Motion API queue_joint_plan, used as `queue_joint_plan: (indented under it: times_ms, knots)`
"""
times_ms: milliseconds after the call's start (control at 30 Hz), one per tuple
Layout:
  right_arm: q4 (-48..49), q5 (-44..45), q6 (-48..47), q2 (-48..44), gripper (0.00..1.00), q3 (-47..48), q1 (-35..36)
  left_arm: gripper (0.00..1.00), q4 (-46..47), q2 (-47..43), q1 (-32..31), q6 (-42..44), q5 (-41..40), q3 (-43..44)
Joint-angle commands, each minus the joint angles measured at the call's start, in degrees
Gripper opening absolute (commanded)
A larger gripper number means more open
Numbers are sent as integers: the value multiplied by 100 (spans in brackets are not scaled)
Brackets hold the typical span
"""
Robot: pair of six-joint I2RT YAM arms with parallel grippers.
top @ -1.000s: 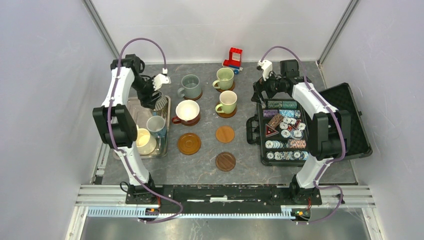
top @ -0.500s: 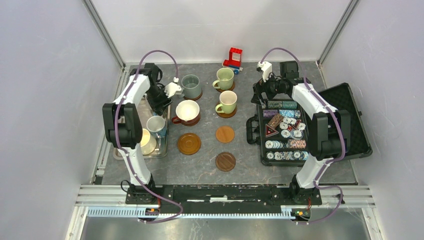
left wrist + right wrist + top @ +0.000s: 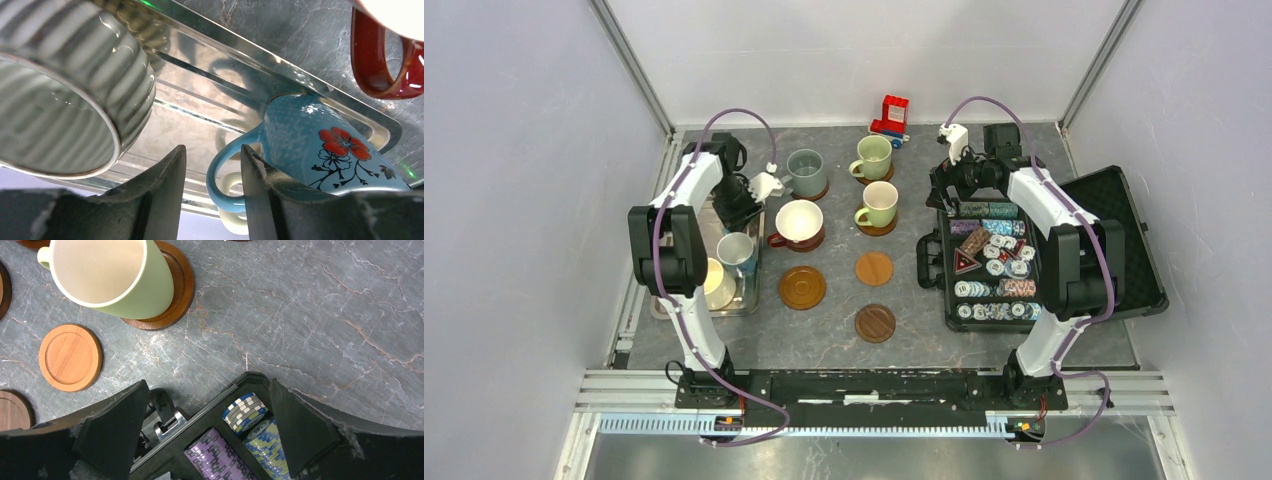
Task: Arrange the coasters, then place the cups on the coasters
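Observation:
My left gripper (image 3: 742,205) (image 3: 212,148) hangs over the metal tray (image 3: 724,312), jaws partly open with nothing clamped. A ribbed grey cup (image 3: 75,75) sits just outside its left finger. Beyond the fingertips stands the blue flowered cup (image 3: 736,248) (image 3: 320,145), its handle showing in the gap, with a cream-yellow cup (image 3: 714,283) behind. Four cups rest on coasters: grey-green (image 3: 805,173), cream-and-brown (image 3: 798,222), and two pale green (image 3: 873,157) (image 3: 879,204). Three coasters lie bare (image 3: 802,287) (image 3: 874,268) (image 3: 875,323). My right gripper (image 3: 946,185) (image 3: 207,385) is wide open and empty.
An open black case of poker chips (image 3: 994,265) (image 3: 215,440) lies right of the coasters, its corner under my right gripper. A red toy block (image 3: 889,115) stands at the back edge. White walls enclose the table.
The left arm's elbow swung right while its gripper stayed over the tray's far end, and its jaws narrowed. The right arm has not moved.

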Motion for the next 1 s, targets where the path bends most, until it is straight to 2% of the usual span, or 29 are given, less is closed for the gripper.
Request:
queue_joint_plan:
  times_ms: [0, 33, 433, 667, 833, 967]
  knots:
    - [171, -90, 42, -228, 98, -37, 15, 51, -276, -366, 82, -294, -109, -4]
    - [172, -92, 42, -228, 98, -37, 11, 51, -328, -368, 258, -300, -87, 23]
    - [198, -123, 50, -228, 98, -52, 10, 50, -644, -531, 626, -412, 69, -16]
    - [185, -121, 43, -255, 98, -44, 10, 59, -725, -312, 1354, -382, 782, 1113]
    - [163, -99, 15, -274, 98, -33, 11, 60, -840, -453, 1760, 697, 964, 1004]
    - [171, -90, 23, -290, 98, -44, 11, 64, -1041, -794, 2102, 2293, 1251, 335]
